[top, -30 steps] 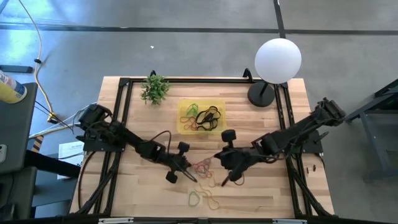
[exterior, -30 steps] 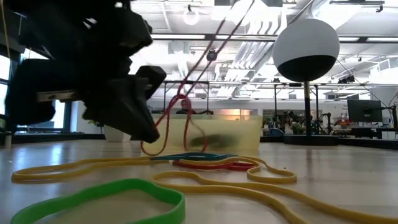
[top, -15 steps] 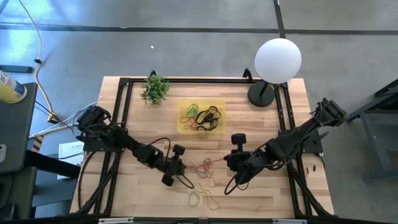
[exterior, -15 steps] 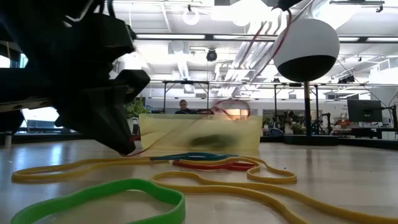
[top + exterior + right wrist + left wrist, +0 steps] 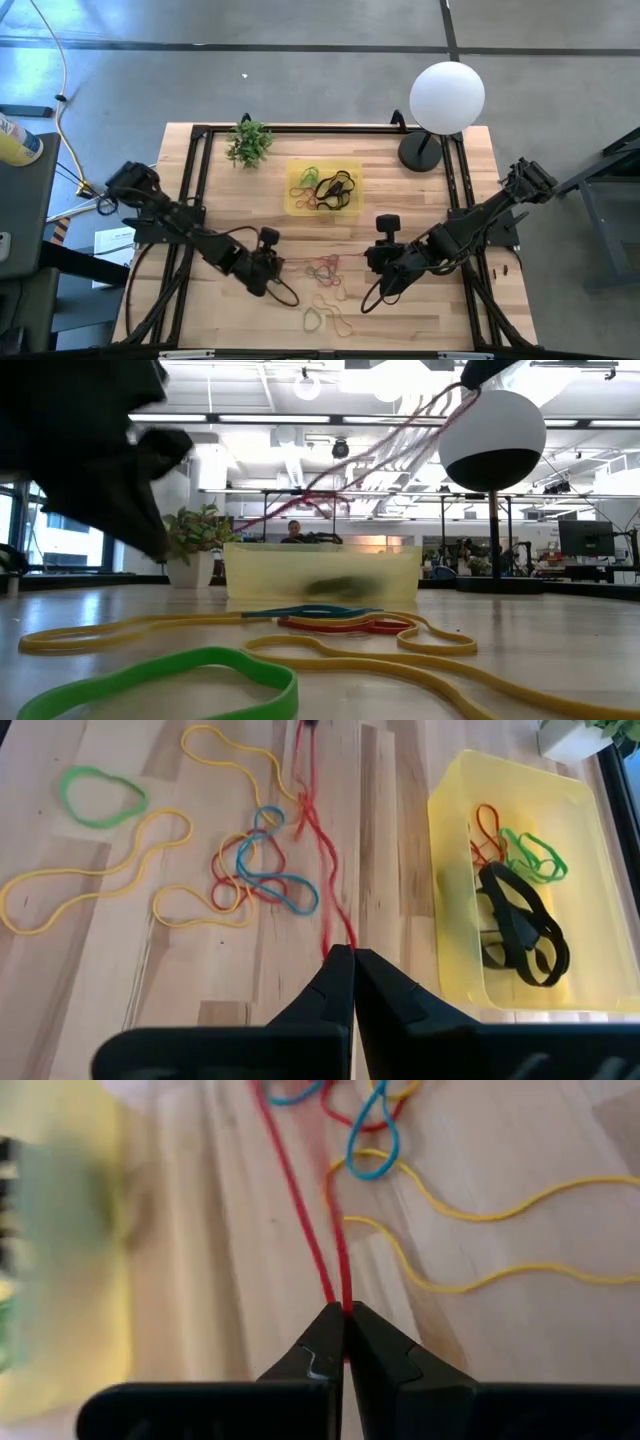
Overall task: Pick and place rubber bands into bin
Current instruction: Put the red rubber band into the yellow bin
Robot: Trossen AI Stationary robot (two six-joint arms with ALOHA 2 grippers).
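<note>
One red rubber band (image 5: 350, 470) stretches through the air between my two grippers, both shut on it. My left gripper (image 5: 272, 268) is left of the loose pile of rubber bands (image 5: 325, 268). My right gripper (image 5: 370, 264) is right of that pile and higher. More yellow, red, blue and green bands (image 5: 240, 860) lie flat on the wood. The yellow bin (image 5: 323, 187) stands behind the pile and holds black, green and orange bands (image 5: 515, 910). My left gripper pinches one end of the red band's loop (image 5: 340, 1295) between its two fingertips, slanting down from the table's left; two strands run out from the tips. My right gripper pinches the band's other end (image 5: 343, 938) between its fingertips, slanting down from the right. The band hangs taut between them, above the table.
A small green plant (image 5: 248, 143) stands at the far left and a white globe lamp (image 5: 447, 97) at the far right. A green band (image 5: 313, 318) and yellow bands (image 5: 345, 325) lie near the front edge. Bare wood lies left and right of the pile.
My left gripper has drawn back toward the table's left edge and risen a little, still shut on the red band. My right gripper shifted slightly toward the right edge. The band, which hung in a slack loop, is now drawn taut between them.
</note>
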